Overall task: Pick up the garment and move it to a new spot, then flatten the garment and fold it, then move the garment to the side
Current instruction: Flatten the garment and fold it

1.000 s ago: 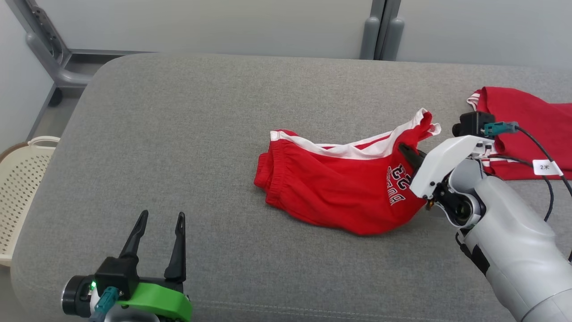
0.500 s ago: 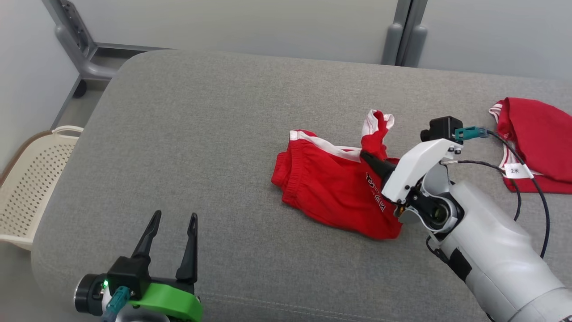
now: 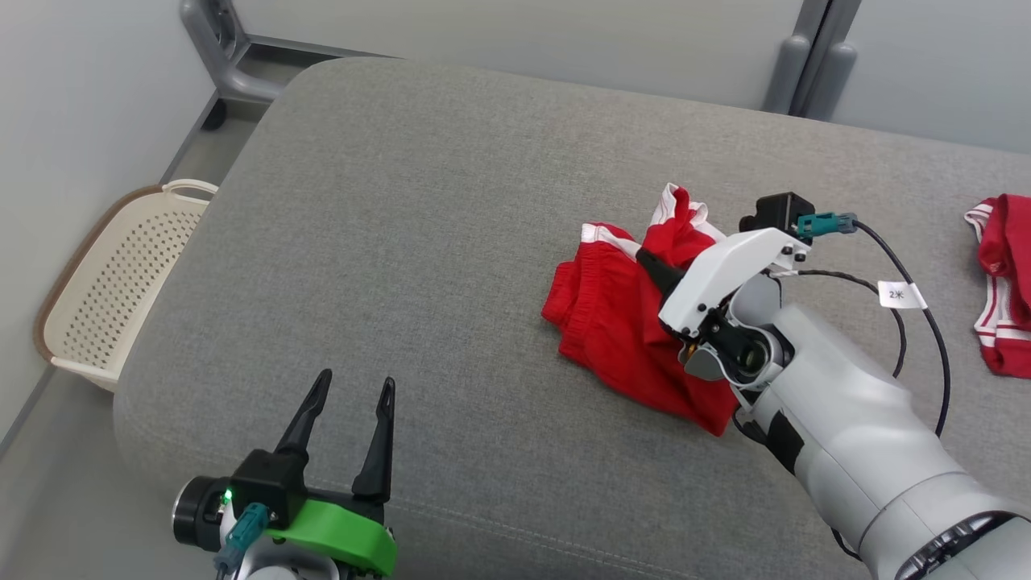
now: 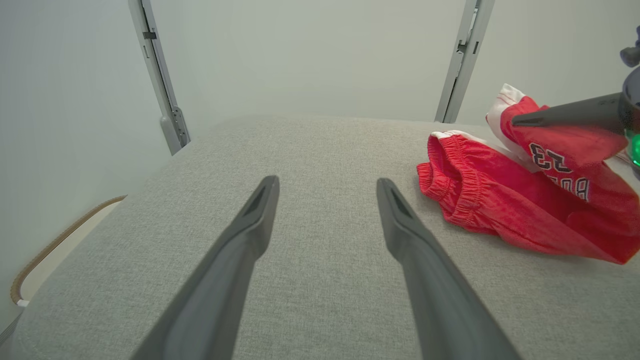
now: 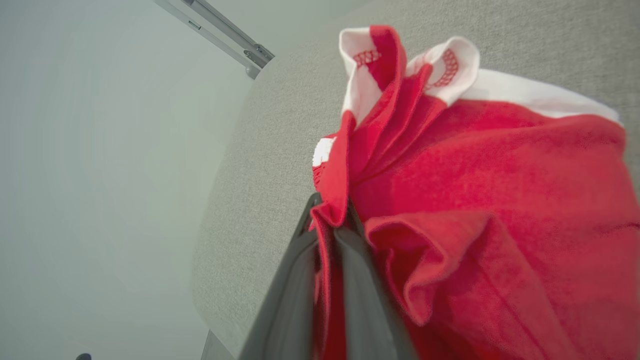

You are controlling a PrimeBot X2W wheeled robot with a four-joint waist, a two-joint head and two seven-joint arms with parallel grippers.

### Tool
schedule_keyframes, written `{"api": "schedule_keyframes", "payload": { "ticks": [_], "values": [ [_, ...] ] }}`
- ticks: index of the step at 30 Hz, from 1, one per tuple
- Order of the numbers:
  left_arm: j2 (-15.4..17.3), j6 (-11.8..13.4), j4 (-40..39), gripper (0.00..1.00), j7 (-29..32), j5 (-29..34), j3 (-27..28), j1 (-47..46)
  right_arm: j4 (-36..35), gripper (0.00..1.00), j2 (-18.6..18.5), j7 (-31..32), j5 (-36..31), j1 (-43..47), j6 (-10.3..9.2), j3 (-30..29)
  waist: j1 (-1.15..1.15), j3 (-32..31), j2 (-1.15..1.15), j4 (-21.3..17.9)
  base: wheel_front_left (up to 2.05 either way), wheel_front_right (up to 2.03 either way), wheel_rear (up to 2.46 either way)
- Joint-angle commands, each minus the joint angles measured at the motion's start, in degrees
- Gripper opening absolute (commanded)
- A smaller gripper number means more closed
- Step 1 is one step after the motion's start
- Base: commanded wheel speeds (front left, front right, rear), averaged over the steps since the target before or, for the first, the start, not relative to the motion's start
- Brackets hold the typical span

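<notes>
While its jaws pinch a fold of cloth, the right gripper (image 3: 644, 259) holds one bunched end of the red garment (image 3: 612, 322) raised off the grey cushion (image 3: 403, 201), right of the cushion's middle; the rest lies crumpled on it. The left gripper (image 3: 356, 377) hangs spread wide and empty over the cushion's near edge.

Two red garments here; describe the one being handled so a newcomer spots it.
On the grey cushion, look right of centre: crumpled red shorts with a white stripe. Unlike the other red garment at the far right edge, the right gripper pinches them.
</notes>
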Motion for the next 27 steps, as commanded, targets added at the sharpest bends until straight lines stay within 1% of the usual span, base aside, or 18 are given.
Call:
{"api": "schedule_keyframes", "payload": {
  "ticks": [1,5,9,12,13,14,15,16,20,24,27],
  "values": [
    [0.0,-0.1,0.2,1.00,0.0,-0.4,-0.4,-1.2,1.0,0.00,0.3,-0.4,-0.2,-0.9,0.01,0.4,0.00,0.7,0.00,1.4,0.00,0.00,0.00],
    [-0.1,-0.1,0.4,1.00,0.0,-0.7,-1.3,-1.6,3.7,0.00,0.8,-1.6,-0.3,-2.3,0.01,0.8,0.00,1.0,0.00,2.7,0.00,0.00,0.00],
    [-0.1,0.3,0.5,1.00,0.0,-1.4,-2.4,-2.0,7.9,0.00,1.3,-3.3,-2.0,-3.5,0.01,2.5,0.00,1.2,0.00,3.9,0.00,0.00,0.00],
    [-0.1,0.7,0.6,1.00,0.0,-1.7,-2.5,-1.8,9.0,0.00,1.6,-3.6,-1.5,-3.5,0.01,2.8,0.00,1.1,0.00,4.1,0.00,0.00,0.00],
    [-0.1,0.7,0.6,1.00,0.0,-1.7,-2.3,-1.6,9.0,0.09,1.7,-3.6,-1.4,-3.4,0.01,3.1,0.00,1.0,0.00,4.0,0.00,0.00,0.00],
    [-0.1,0.8,0.6,1.00,0.0,-1.7,-2.2,-1.4,8.7,0.42,1.7,-4.1,-1.6,-3.4,0.01,3.5,0.00,1.0,0.00,3.8,0.00,0.00,0.00],
    [-0.1,0.8,0.6,1.00,0.0,-1.6,-1.9,-1.3,8.4,0.84,1.7,-4.4,-1.5,-3.3,0.01,3.7,0.00,0.9,0.00,3.6,0.00,0.00,0.00],
    [-0.1,0.9,0.6,1.00,0.0,-1.4,-1.8,-1.1,8.1,1.00,1.7,-4.6,-1.3,-3.2,0.01,3.9,0.00,0.8,0.00,3.3,0.00,0.00,0.00],
    [-0.1,0.8,0.4,1.00,0.0,-0.9,-1.3,-1.0,5.6,1.00,1.4,-5.2,-0.3,-2.1,0.01,4.4,0.00,0.6,0.00,2.4,0.00,0.00,0.00],
    [-0.1,0.9,0.0,1.00,0.0,-0.6,-0.9,-0.5,-0.1,1.00,-0.7,-7.2,0.4,-0.3,0.01,5.5,0.00,0.3,0.00,1.3,0.00,0.00,0.00],
    [-0.1,0.8,-0.1,1.00,0.0,-0.2,-0.4,-0.2,-5.0,1.00,-3.6,-9.8,-0.2,1.1,0.01,6.8,0.00,0.0,0.00,0.5,0.00,0.00,0.00]
  ]
}}
